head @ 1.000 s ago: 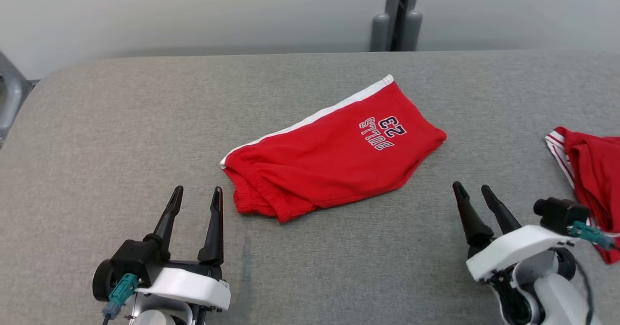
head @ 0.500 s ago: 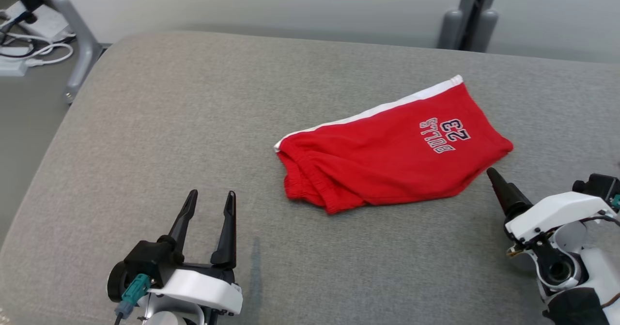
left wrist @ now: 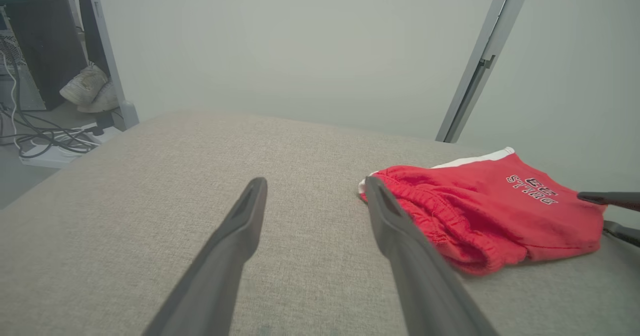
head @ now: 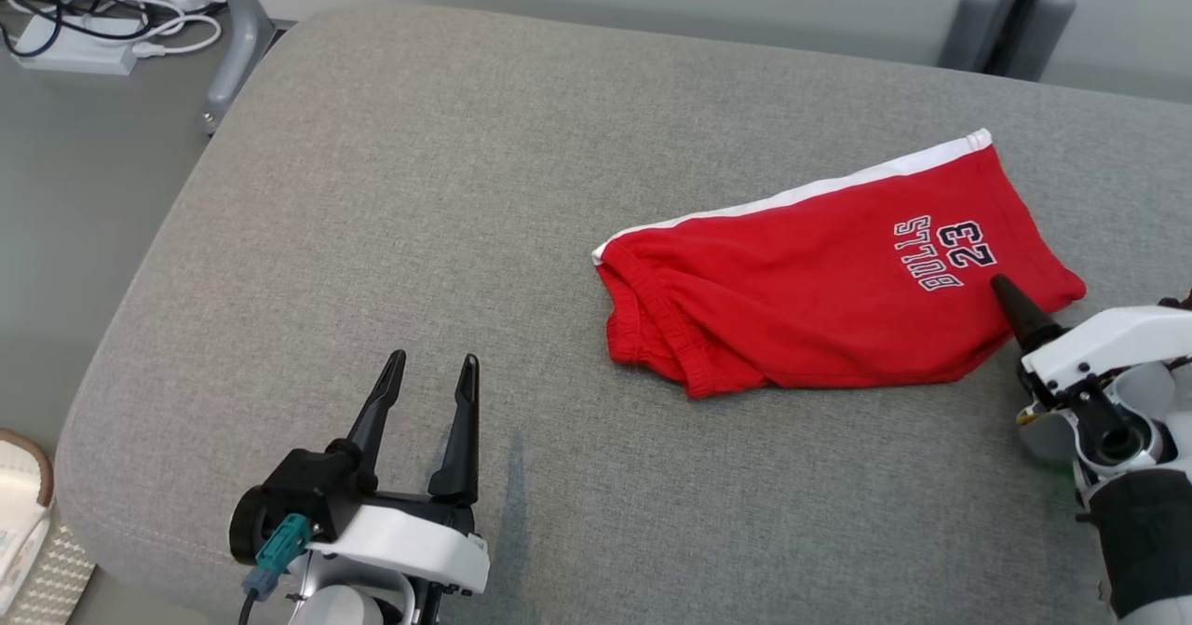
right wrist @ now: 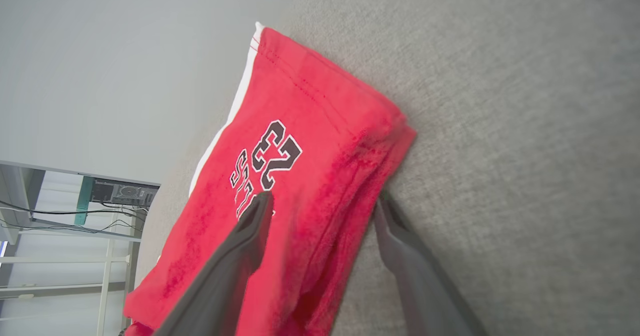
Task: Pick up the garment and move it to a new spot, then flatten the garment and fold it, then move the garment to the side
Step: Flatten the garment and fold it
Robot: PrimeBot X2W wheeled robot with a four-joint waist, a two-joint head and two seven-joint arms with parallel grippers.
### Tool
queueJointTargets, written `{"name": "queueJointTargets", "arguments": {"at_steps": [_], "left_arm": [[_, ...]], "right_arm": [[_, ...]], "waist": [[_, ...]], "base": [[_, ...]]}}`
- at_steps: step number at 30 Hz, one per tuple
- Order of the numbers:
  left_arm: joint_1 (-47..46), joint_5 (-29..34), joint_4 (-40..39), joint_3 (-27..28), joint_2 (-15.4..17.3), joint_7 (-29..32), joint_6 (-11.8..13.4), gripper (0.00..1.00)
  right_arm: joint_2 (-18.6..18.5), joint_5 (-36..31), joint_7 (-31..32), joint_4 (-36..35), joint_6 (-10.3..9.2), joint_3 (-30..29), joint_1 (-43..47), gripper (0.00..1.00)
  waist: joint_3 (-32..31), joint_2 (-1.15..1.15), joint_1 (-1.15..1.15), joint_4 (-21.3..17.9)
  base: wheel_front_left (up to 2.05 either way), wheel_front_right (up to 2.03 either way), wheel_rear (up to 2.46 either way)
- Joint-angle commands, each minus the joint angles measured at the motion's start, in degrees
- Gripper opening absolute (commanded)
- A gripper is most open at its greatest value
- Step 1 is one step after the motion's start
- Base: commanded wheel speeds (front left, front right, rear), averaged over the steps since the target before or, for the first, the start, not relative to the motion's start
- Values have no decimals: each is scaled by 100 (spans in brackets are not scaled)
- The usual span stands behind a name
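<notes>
Shoe (head: 19,485), one, cut off at the lower left edge. Left gripper (head: 434,358) over the grey cushion (head: 372,187), fingers wide, empty. One folded red garment (head: 819,299) lies right of centre. Right gripper (right wrist: 325,198) spread wide astride its hem corner, one finger hidden in the head view.

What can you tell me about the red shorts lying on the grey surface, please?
The red shorts look like soft knit cotton, folded in half and lying flat on the grey padded surface. A white stripe runs along the far edge, the gathered waistband faces the robot's left, and "BULLS 23" is printed near the leg hem. The open right gripper straddles the hem-end edge, one finger over the fabric; contact is unclear.
</notes>
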Motion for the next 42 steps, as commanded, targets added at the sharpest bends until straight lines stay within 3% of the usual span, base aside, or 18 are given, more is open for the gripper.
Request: {"name": "queueJointTargets", "arguments": {"at_steps": [1,10,11,12,26,42], "left_arm": [[-115,-45,-32,-8,19,-22,38,100],[-228,-138,-43,-128,19,-22,97,100],[-234,-140,-38,-136,19,-22,99,100],[-233,-141,-30,-145,19,-22,101,100],[-191,-115,82,-86,18,-22,67,100],[9,4,119,134,19,-22,-30,100]], "right_arm": [[58,-17,78,194,-1,-18,-3,100],[27,-259,82,736,-2,-115,-512,100],[30,-270,63,753,-2,-116,-548,41],[36,-288,17,722,-1,-92,-567,1],[79,163,-710,-159,-2,103,-82,0],[433,564,-1804,-557,-2,-11,901,0]], "waist": [[64,0,0,58],[221,0,0,188],[226,0,0,200],[228,0,0,210],[16,0,0,-39],[-405,0,0,-893]], "base": [[0,0,0],[0,0,0],[0,0,0],[0,0,0],[0,0,0],[0,0,0]]}}
